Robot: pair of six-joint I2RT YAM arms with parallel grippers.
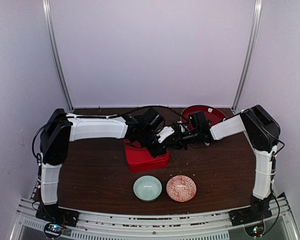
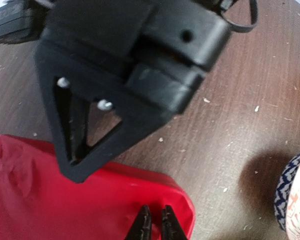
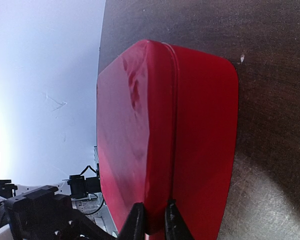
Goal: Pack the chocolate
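Two sets of fingers meet at the red box (image 1: 146, 159) in the middle of the worktop (image 1: 90, 172). What is likely chocolate shows on the red plate. The green bowl (image 1: 147, 188) at the box's 6 o'clock looks bare, and in the patterned bowl (image 1: 181, 188) at its 5 o'clock I can make out nothing apart from the print. The red plate (image 1: 217, 112) lies at the box's 2 o'clock, partly behind the right arm.

The right fingers (image 3: 134, 225) are closed on the box's rim, one on each side of the seam where lid meets base. The left fingers (image 2: 144, 227) are closed with a bare sliver between them and nothing in it. Their tips are over the lid near a corner, but I cannot tell whether they touch it.

The lid looks thin, glossy and slightly dented, so the box is probably light, slick and easy to buckle. The rim seam is likely the stiffest place to pinch it, with the base steadied so it does not slide.

Bite-size chocolate should be very light, firm but easily scuffed or cracked, and smooth enough to squirt out of a hard pinch. Each piece is best taken across its middle on two opposite sides, with gentle pressure.
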